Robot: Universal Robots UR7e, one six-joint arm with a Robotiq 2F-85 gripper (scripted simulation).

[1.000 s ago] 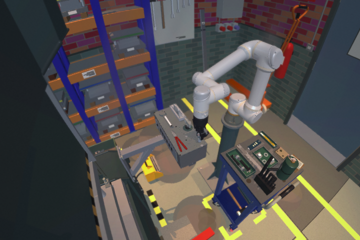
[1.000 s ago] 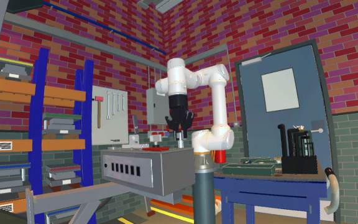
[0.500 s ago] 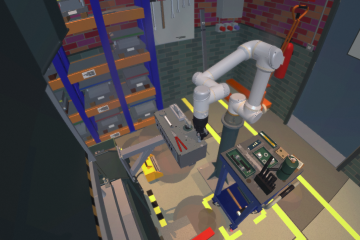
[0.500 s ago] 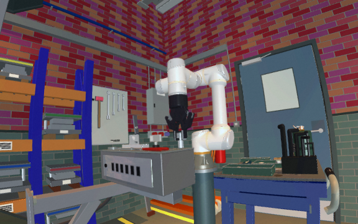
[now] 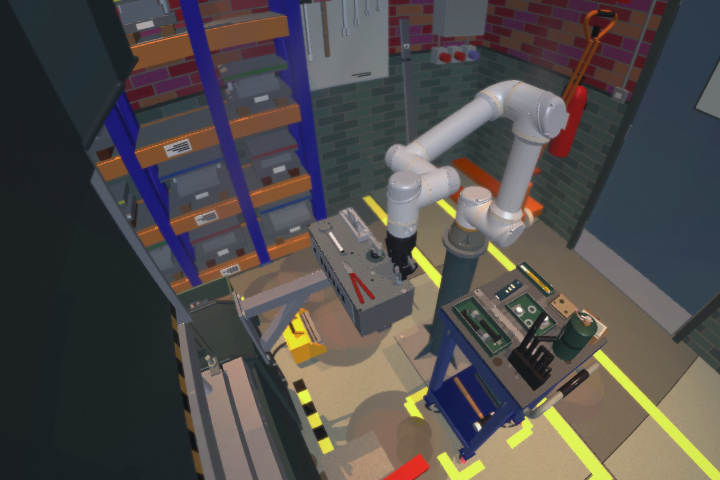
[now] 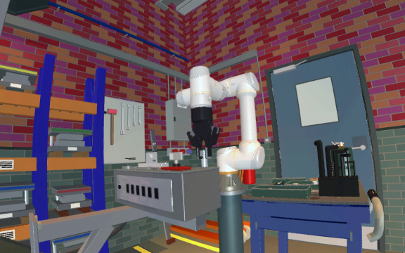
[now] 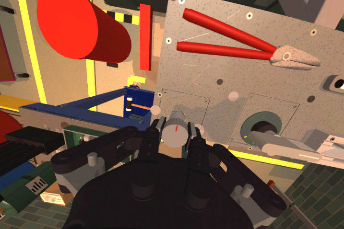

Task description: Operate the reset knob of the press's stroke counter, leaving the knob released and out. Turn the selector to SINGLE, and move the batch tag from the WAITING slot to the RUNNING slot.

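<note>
The grey reset knob (image 7: pixel 174 131) stands up from the near corner of the grey control box (image 5: pixel 361 271), beside the round selector (image 7: pixel 261 129) with its pale lever. The knob carries a red index mark on its top face. In the second side camera the knob (image 6: pixel 204 161) rises as a short post above the box top. The tag holder (image 5: pixel 354 224) sits at the far end of the box top. My gripper (image 7: pixel 174 129) points straight down over the knob and is closed around it.
Red-handled pliers (image 5: pixel 361 286) lie on the box top just left of my gripper, and a wrench (image 5: pixel 334 239) lies further back. A blue cart (image 5: pixel 514 339) loaded with trays and tools stands to the right of the arm's pedestal (image 5: pixel 454 294).
</note>
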